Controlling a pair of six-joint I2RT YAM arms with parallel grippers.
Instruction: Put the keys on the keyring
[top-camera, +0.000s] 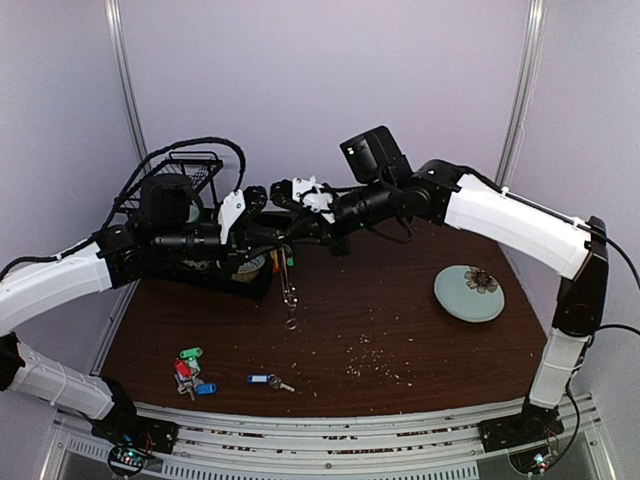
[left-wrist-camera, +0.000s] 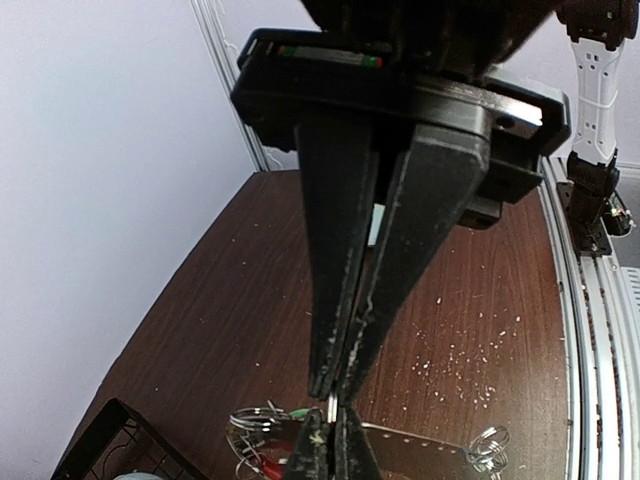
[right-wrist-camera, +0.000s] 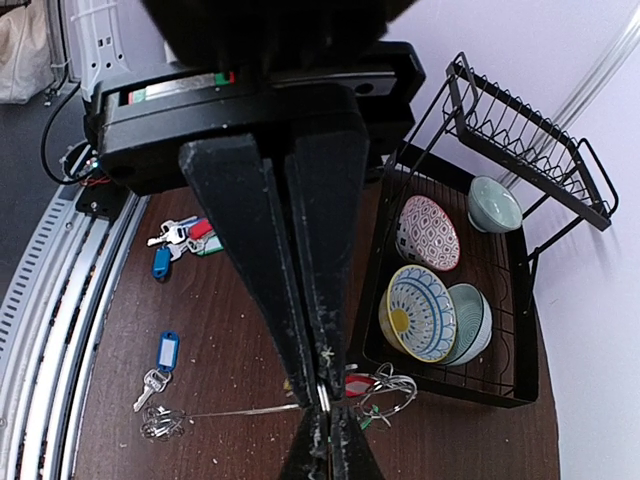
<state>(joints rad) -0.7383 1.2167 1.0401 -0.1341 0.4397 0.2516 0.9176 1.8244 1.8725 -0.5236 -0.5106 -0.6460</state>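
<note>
The left gripper (left-wrist-camera: 333, 392) and the right gripper (right-wrist-camera: 320, 398) meet tip to tip over the middle of the counter (top-camera: 400, 330). Each has its long, black, scuffed jaws pressed together on a thin sliver of silver metal, the rim of the keyring (top-camera: 289, 288).

In the top view the keyring hangs edge-on below the jaws at the centre of the frame. It shows as a narrow silver line with a small wire ring (top-camera: 291, 323) at its lower end. Whether that end touches the dark brown, crumb-speckled wood cannot be told. Loose coils of thin wire ring cluster beside the pinch point in both wrist views.

The keys (top-camera: 188, 372) lie bunched on the counter at lower left of the top view, silver blades with green, red and blue plastic tags. A lone key (top-camera: 268, 380) with a blue tag lies near them, to their right.

A black wire rack (right-wrist-camera: 520, 150) on the right of the right wrist view holds glazed bowls (right-wrist-camera: 420, 312), some of them patterned. A pale green round plate (top-camera: 468, 292) sits at centre right of the top view.
</note>
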